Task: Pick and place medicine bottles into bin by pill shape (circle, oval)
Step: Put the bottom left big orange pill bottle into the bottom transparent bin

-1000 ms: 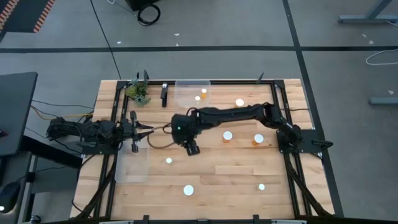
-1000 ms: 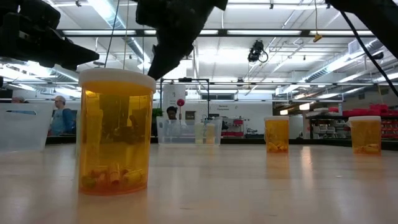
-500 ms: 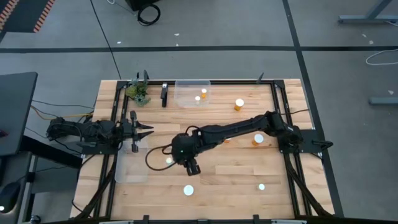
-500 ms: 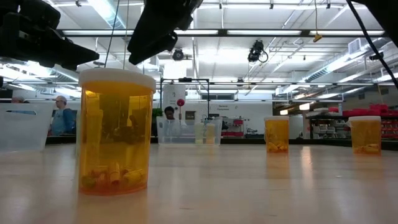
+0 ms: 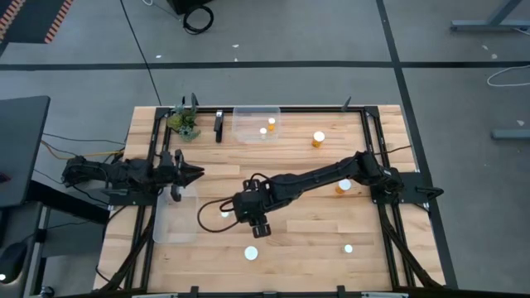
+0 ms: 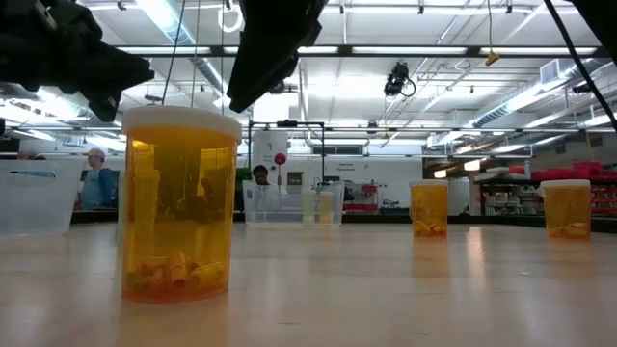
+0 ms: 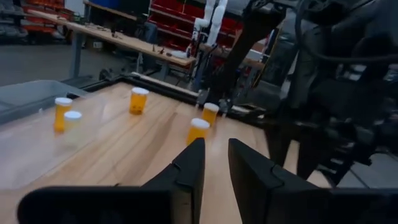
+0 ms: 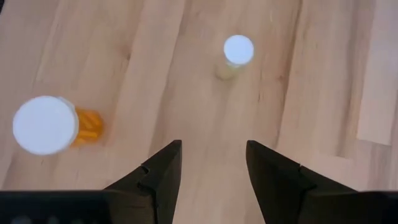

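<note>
Several amber medicine bottles with white caps stand upright on the wooden table. One bottle is near the front edge and looms large in the low view. Another bottle stands beside the left clear bin. My right gripper hangs open above the table between these two, slanting down; its wrist view shows both caps, the near one and the far one, ahead of the gripper. My left gripper waits level at the table's left, its fingers a narrow gap apart with nothing between.
A second clear bin at the far edge holds two bottles. More bottles stand at the far right, by the right arm's base and at the near right. A small green plant sits at the far left.
My right gripper has swung toward the table's near edge, from the table's middle to a spot over the two front-left bottles, staying open. My left gripper has rolled about its own axis without leaving its place.
</note>
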Motion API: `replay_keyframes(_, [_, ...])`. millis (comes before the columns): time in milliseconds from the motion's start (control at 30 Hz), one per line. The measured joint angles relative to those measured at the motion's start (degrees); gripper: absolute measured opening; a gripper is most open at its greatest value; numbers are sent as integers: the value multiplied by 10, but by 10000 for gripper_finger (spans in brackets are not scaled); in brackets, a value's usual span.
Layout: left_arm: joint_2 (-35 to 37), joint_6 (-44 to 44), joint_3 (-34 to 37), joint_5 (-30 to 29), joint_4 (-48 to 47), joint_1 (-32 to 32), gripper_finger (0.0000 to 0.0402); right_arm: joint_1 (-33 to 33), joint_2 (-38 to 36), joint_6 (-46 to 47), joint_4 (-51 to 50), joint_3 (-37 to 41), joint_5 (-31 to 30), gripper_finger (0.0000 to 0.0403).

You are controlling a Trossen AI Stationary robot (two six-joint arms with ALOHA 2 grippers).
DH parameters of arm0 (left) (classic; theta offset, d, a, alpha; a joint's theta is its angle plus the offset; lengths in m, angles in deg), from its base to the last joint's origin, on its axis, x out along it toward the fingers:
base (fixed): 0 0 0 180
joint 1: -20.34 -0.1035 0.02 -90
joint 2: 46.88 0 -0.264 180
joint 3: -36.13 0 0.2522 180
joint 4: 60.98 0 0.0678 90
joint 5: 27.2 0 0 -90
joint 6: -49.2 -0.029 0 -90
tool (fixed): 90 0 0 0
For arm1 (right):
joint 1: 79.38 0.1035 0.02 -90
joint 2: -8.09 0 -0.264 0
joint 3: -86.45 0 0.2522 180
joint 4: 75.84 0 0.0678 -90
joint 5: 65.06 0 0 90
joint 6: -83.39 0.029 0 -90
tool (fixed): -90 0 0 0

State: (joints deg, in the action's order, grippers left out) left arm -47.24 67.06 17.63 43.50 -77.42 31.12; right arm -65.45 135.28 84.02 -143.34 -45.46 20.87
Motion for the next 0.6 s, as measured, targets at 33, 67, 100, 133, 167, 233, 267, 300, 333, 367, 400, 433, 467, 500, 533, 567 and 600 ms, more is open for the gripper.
replay_keyframes(33, [-1,0,-2,1,1,0,73,0,-2,-3,-3,0,-2,185])
replay_keyframes(67, [-3,1,-5,0,2,0,71,-1,-3,-6,-2,0,-5,185])
replay_keyframes(100, [-4,3,-7,0,2,0,68,-3,-8,-8,-1,0,-7,185])
replay_keyframes(133, [-4,5,-9,1,-1,0,65,-5,-11,-10,-4,0,-9,185])
replay_keyframes(167, [-7,7,-13,0,1,0,63,-8,-14,-12,-3,0,-8,185])
replay_keyframes(233, [-14,8,-20,0,-1,-1,57,-12,-25,-13,-5,0,-9,185])
replay_keyframes(267, [-21,11,-22,0,0,0,54,-15,-28,-14,-4,0,-10,185])
replay_keyframes(300, [-28,16,-24,1,1,0,52,-17,-35,-17,-1,0,-11,185])
replay_keyframes(333, [-33,24,-25,2,-2,1,51,-19,-40,-20,-5,0,-16,185])
replay_keyframes(367, [-43,26,-27,6,-2,1,51,-20,-44,-22,-5,0,-19,185])
replay_keyframes(400, [-55,27,-32,14,0,1,53,-21,-50,-22,-4,0,-22,185])
replay_keyframes(433, [-66,32,-35,25,0,1,56,-22,-53,-22,-6,0,-24,185])
replay_keyframes(467, [-79,42,-40,33,-1,1,60,-22,-55,-23,-5,0,-26,185])
replay_keyframes(500, [-97,46,-47,40,0,1,66,-22,-58,-26,-5,0,-30,185])
replay_keyframes(533, [-113,50,-53,50,-2,1,72,-22,-60,-29,-6,1,-34,185])
replay_keyframes(567, [-130,50,-59,57,-3,1,79,-23,-62,-33,-3,4,-34,185])
replay_keyframes(600, [-149,50,-68,64,-2,1,86,-23,-63,-36,1,6,-34,185])
